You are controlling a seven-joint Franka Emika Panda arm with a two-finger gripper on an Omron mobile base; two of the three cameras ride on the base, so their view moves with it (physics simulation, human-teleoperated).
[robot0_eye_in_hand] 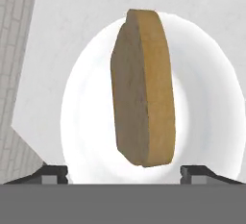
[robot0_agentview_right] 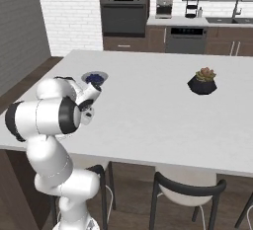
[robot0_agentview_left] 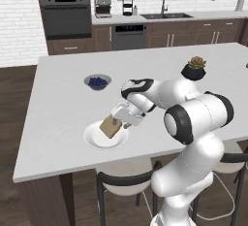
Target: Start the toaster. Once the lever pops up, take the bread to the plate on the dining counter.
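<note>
One slice of bread (robot0_eye_in_hand: 142, 93), tan-brown, stands on edge and tilted over the plate (robot0_eye_in_hand: 202, 69), which serves as landmark here. Seen from the hand view, the slice sits between the two finger tips (robot0_eye_in_hand: 53, 172), with clear space on either side; neither tip touches it. Whether its lower edge already rests on the plate, I cannot tell. The gripper (robot0_agentview_left: 116, 121) is spread wide, released, above the plate's right rim, the slice just beneath it. One plate (robot0_agentview_left: 94, 140), round and white, lies on the dining counter (robot0_agentview_left: 58, 108), close to its near edge. One bowl of dark berries (robot0_agentview_left: 98, 82) sits beyond the plate, well apart from it. One potted plant (robot0_agentview_left: 194, 68) in a black pot stands far off to the plate's right, further back.
</note>
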